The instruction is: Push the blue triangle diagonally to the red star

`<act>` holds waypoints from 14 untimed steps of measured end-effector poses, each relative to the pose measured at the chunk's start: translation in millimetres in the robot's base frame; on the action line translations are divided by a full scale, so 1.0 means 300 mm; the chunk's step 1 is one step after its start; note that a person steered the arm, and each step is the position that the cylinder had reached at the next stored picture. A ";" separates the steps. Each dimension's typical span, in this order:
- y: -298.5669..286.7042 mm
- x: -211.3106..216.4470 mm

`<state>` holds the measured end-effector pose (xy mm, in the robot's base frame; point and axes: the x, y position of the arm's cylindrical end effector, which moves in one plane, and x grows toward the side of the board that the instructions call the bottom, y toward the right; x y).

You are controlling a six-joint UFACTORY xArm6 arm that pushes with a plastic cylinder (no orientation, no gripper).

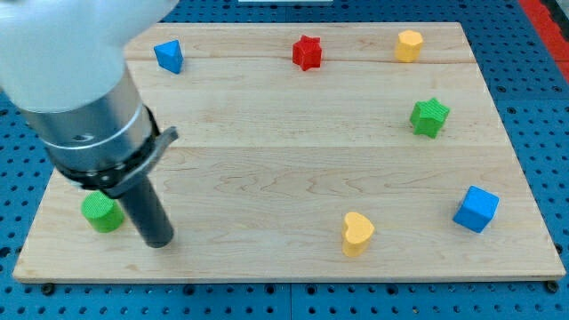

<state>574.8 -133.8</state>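
My tip (158, 242) rests on the tabletop (267, 178) near the view's bottom left, just beside a green round block (102, 212) that the rod partly hides, so I cannot tell whether the two touch. There are no fingers on this arm, only the rod, so nothing is held or let go. The blue triangle (168, 56) sits near the view's top left, well apart from my tip, with the red star (307, 52) off to its right along the same top edge. The tip appears not yet lined up behind the triangle for a push. A yellow block (409, 45), a green star (429, 116), a blue cube (476, 209) and a yellow heart (357, 234) lie scattered on the right. The arm's bulky body blocks the top-left corner.
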 end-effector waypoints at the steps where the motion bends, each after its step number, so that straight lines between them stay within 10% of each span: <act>1: 0.130 -0.147; 4: 0.359 -0.779; 9: 0.327 -0.996; 13: -0.352 -1.077; 14: -0.118 -1.066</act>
<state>254.9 -169.3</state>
